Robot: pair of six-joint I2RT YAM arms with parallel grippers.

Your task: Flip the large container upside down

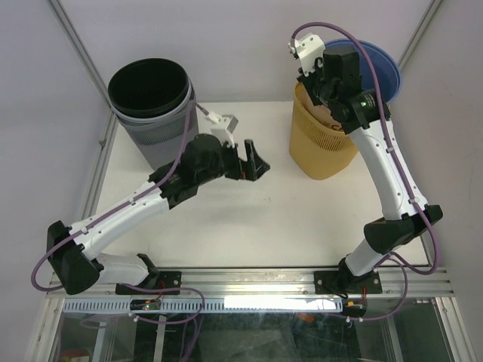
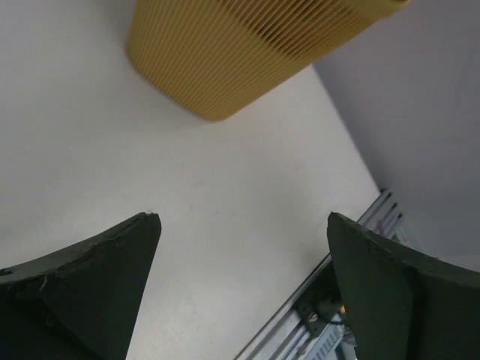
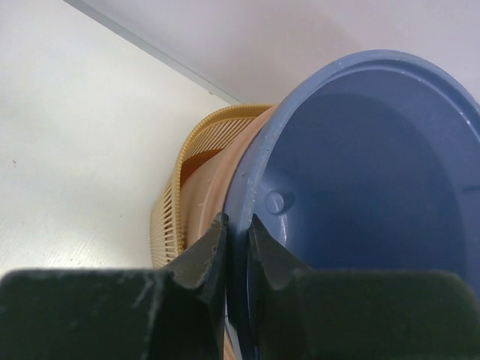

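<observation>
The right hand (image 3: 236, 225) is clenched on the rim of the blue container (image 3: 360, 187), one finger inside it and one outside. Next to the outside finger stands the yellow basket (image 3: 169, 217), perhaps touching the container. The left hand (image 2: 244, 221) hangs released over the table (image 2: 112, 150), and the basket is ahead of it.

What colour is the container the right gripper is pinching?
Blue; the container shows best in the right wrist view.

Bin (image 1: 149, 105) rear left; basket (image 1: 318, 147) rear right, large container (image 1: 385, 68) inside it.
</observation>
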